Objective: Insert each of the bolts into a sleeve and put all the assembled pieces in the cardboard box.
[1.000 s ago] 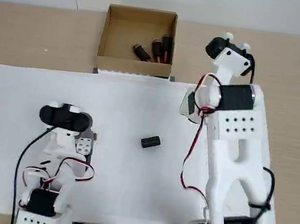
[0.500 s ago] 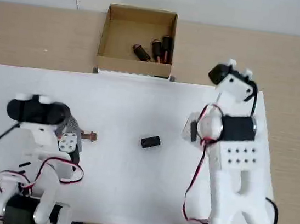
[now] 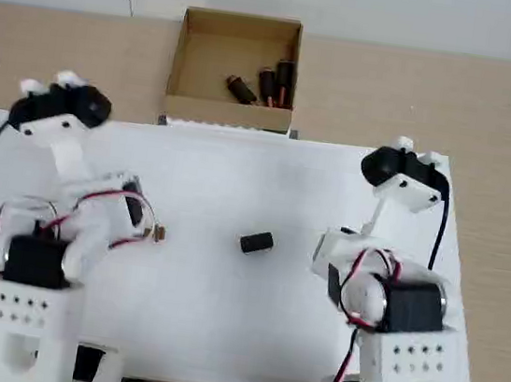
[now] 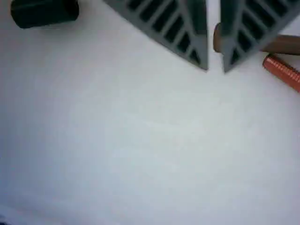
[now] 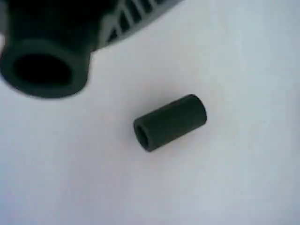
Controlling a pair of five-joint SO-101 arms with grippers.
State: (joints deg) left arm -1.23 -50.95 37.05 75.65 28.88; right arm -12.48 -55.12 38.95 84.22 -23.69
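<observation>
Because the left arm covers most of it in the high view, I make out only the brown head of the bolt (image 3: 160, 233), poking out just beside the left hand (image 3: 143, 223). From the left wrist, that hand's fingers (image 4: 187, 33) are nearly pressed together above the bolt, and one hides part of its shaft. I cannot tell whether they touch it, nor whether the right hand (image 3: 326, 250) is spread or closed. A white sheet (image 3: 217, 337) covers the wooden table (image 3: 510, 121), with a pale surface (image 3: 355, 6) beyond. Between the hands lies a loose black sleeve (image 3: 256, 243). Past the sheet's far edge, the cardboard box (image 3: 228, 112) holds three dark assembled pieces (image 3: 267, 84).
</observation>
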